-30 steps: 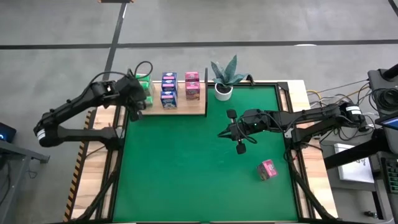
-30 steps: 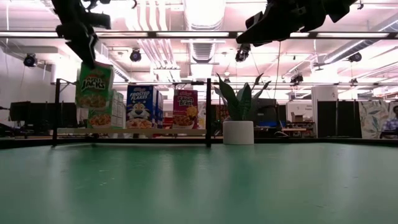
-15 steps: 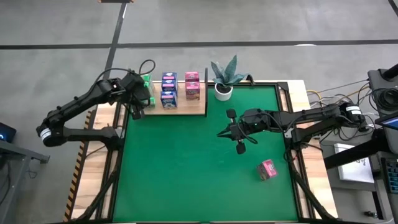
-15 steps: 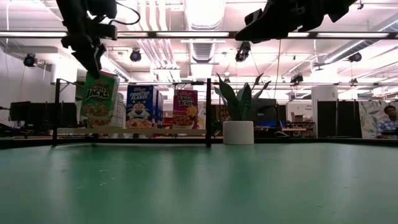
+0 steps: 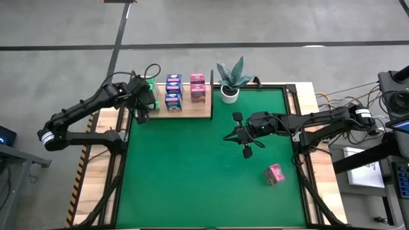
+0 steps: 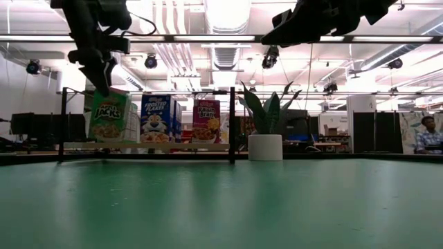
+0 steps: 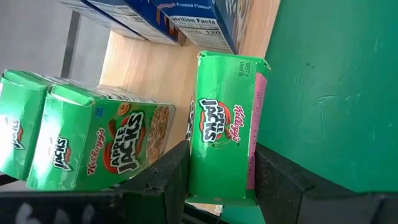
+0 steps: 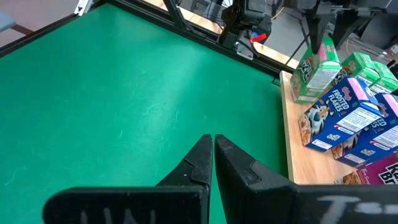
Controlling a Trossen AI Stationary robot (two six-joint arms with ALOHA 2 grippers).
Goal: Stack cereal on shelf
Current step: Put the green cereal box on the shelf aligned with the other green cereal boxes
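My left gripper [image 6: 98,75] is shut on a green cereal carton [image 6: 107,122] over the left end of the light-wood shelf [image 5: 186,112]. Behind it on the shelf stand two more green cartons [image 7: 74,140], beside blue-and-white cartons [image 5: 173,93] and pink ones [image 5: 197,88]. Whether the held carton's bottom touches the board, I cannot tell. A pink carton [image 5: 275,174] lies on the green table at the near right. My right gripper [image 8: 213,149] hangs shut above the table's middle, holding nothing. My left gripper pinches the green carton near its top end [image 7: 219,185] between its two fingers [image 7: 281,186], one on each side of the carton. The fingers come from above, slanting down. The carton hangs upright below them [image 6: 104,95], level with the shelved cartons.
A potted plant [image 5: 229,89] stands just right of the shelf at the table's far edge. Thin black posts [image 6: 232,124] rise at the shelf's edges. The green table surface [image 5: 192,172] spreads out in front of the shelf. People sit far off in the room.
My left gripper has sunk toward the shelf with the green carton and shifted slightly toward the table's right. The carton, earlier hanging tilted well above the board, now stands upright at the height of the other cartons. My right arm has kept still.
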